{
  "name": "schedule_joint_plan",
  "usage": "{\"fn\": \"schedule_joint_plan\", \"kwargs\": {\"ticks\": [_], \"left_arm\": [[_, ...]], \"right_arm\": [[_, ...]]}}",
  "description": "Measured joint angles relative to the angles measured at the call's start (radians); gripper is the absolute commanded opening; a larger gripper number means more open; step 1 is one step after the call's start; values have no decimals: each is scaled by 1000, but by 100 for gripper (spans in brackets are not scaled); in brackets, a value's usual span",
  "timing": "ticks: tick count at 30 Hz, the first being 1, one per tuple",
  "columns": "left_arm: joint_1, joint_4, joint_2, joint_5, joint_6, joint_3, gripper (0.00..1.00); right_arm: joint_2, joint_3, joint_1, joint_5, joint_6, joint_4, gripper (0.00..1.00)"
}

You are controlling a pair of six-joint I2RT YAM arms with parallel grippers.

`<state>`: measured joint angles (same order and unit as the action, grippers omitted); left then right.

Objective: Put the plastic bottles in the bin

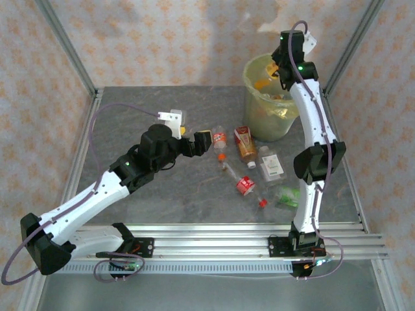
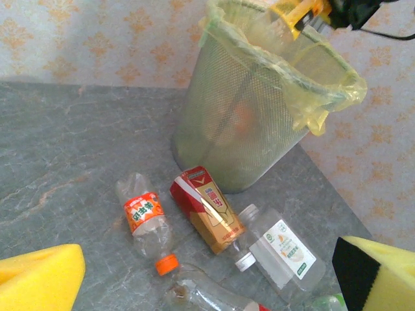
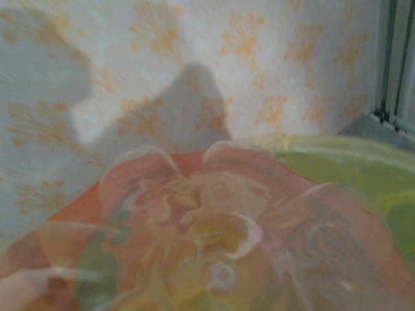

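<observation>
The pale yellow-green bin (image 1: 267, 120) with its yellowish bag stands at the back right, and its mesh wall (image 2: 246, 123) is in the left wrist view. My right gripper (image 1: 276, 70) hangs over the bin's mouth, opening on a clear plastic bottle with an orange label (image 3: 220, 233); its base is close to the camera. Several bottles lie on the table: an orange-label one (image 2: 144, 217), a red and gold one (image 2: 207, 217), a white-label one (image 2: 282, 253), a red-label one (image 1: 246, 184) and a green one (image 1: 288, 195). My left gripper (image 1: 206, 141) is open just left of them, yellow pads (image 2: 39, 282) wide apart.
The grey stone-patterned table (image 1: 149, 110) is fenced by metal frame posts (image 1: 68, 48) and patterned walls. A clear bottle (image 2: 207, 295) lies nearest the left gripper. The left half of the table is bare.
</observation>
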<state>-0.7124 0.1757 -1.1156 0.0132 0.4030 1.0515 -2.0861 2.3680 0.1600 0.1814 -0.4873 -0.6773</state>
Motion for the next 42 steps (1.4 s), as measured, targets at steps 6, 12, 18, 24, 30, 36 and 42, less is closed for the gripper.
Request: {"fn": "schedule_joint_plan", "kwargs": {"ticks": [6, 12, 18, 24, 30, 36, 42], "left_arm": [[0, 0, -13, 0, 5, 0, 100], [2, 1, -20, 0, 16, 0, 100], [2, 2, -20, 0, 19, 0, 100], [6, 2, -20, 0, 19, 0, 100], [8, 3, -20, -9, 27, 0, 100], [25, 9, -20, -57, 71, 0, 100], [60, 38, -20, -119, 143, -20, 100]], "right_arm": [[-51, 2, -16, -84, -55, -44, 71], [-83, 30, -42, -126, -80, -87, 90], [-96, 113, -52, -94, -42, -152, 92], [-95, 209, -51, -59, 30, -206, 88], [-72, 207, -49, -92, 108, -278, 94], [112, -7, 32, -92, 210, -319, 99], [435, -367, 204, -76, 272, -274, 99]]}}
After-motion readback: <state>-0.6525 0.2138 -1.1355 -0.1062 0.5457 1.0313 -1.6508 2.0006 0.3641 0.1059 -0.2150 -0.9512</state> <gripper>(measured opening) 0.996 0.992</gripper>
